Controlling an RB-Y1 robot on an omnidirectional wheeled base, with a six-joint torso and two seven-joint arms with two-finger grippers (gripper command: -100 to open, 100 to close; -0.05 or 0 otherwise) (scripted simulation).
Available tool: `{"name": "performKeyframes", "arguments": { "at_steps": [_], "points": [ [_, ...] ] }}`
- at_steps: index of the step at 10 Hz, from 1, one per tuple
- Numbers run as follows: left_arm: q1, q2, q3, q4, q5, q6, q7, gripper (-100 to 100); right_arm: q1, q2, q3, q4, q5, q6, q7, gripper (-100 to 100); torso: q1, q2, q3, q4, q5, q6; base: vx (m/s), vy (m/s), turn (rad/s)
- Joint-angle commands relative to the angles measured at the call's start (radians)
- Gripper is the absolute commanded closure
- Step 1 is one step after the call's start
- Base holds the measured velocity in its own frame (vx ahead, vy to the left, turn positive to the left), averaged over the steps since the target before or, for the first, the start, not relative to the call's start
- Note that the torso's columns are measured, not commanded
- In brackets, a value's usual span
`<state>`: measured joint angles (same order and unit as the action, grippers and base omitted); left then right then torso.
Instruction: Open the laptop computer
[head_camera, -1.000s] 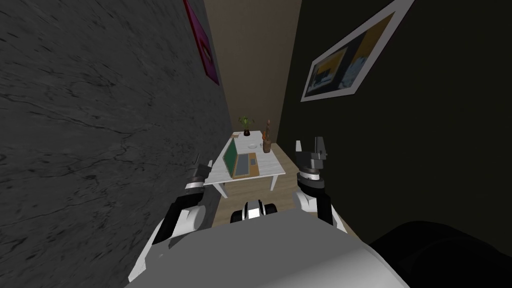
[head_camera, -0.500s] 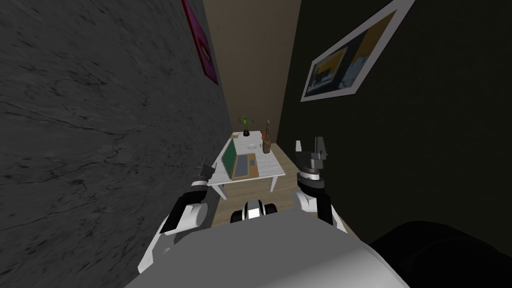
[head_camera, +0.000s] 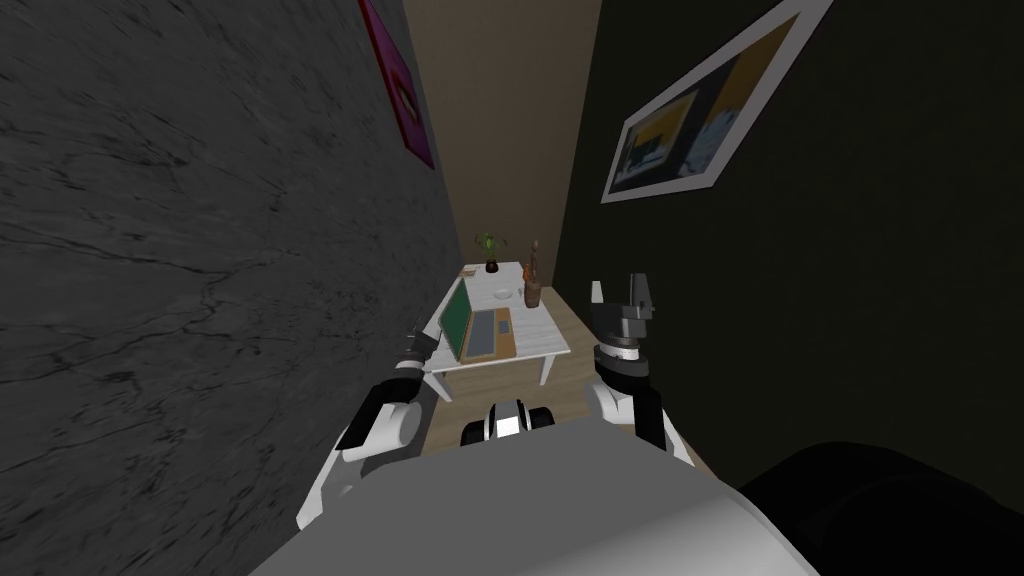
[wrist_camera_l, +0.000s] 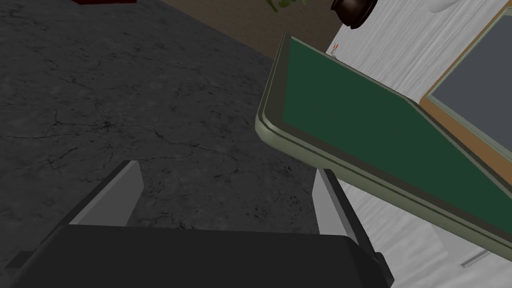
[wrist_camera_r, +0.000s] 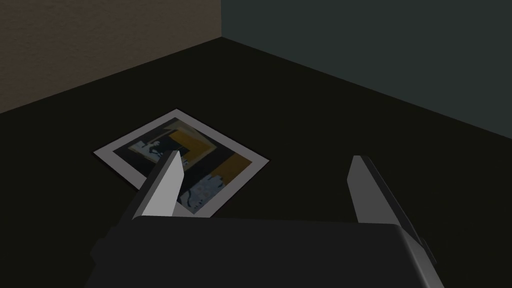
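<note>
Hovering centre frame, the left gripper (wrist_camera_l: 227, 170) spreads both fingers wide, empty, just beside the one laptop (head_camera: 465, 322), lid up, green screen showing, on one white table (head_camera: 541, 326). One potted plant (head_camera: 490, 245), one brown vase (head_camera: 533, 293) higher in frame. Right gripper (head_camera: 617, 288) raised, likewise wide apart, holding nothing.

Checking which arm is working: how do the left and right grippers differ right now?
The left gripper sits low at the table's near left corner, beside the laptop lid's edge; the right gripper is raised, off the table's right side. One left finger is close to the lid, contact unclear; the right fingers have nothing near them. Both are open and empty.
</note>
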<state>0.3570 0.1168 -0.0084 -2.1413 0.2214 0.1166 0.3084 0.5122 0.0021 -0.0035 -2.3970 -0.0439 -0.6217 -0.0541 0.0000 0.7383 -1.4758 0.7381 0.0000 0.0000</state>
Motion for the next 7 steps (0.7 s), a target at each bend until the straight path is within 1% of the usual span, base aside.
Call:
{"name": "performKeyframes", "arguments": {
  "at_steps": [1,3,4,5,6,7],
  "points": [
    [-0.02,-0.025,-0.004,0.016,0.015,0.067,0.012,-100,0.0,0.0,0.0,0.0,0.0,0.0,0.0,0,0.0,0.0,0.0,0.0,0.0,0.0,0.024,-0.011,0.006],
    [-0.029,-0.048,-0.007,0.029,0.026,0.101,0.02,-100,0.0,0.0,0.0,0.0,0.0,0.0,0.0,0,0.0,-0.004,-0.002,-0.002,0.001,0.002,0.013,-0.004,-0.001],
    [-0.035,-0.073,-0.009,0.039,0.033,0.125,0.026,-100,0.0,0.0,0.0,0.0,0.0,0.0,0.0,0,0.0,-0.006,-0.003,-0.003,0.001,0.002,0.016,-0.007,0.0],
    [-0.037,-0.084,-0.01,0.042,0.036,0.133,0.028,-100,0.0,0.0,0.0,0.0,0.0,0.0,0.0,0,-0.001,-0.008,-0.004,-0.004,0.001,0.003,0.017,-0.011,0.002],
    [-0.035,-0.075,-0.007,0.038,0.033,0.116,0.026,-100,0.0,0.0,0.0,0.0,0.0,0.0,0.0,0,-0.001,-0.009,-0.005,-0.004,0.001,0.004,-0.001,-0.006,0.006],
    [-0.034,-0.077,-0.002,0.014,0.033,0.14,0.029,-100,0.0,0.0,0.0,0.0,0.0,0.0,0.0,0,0.0,-0.008,-0.005,-0.004,0.001,0.002,0.087,-0.035,0.002]
  ]
}}
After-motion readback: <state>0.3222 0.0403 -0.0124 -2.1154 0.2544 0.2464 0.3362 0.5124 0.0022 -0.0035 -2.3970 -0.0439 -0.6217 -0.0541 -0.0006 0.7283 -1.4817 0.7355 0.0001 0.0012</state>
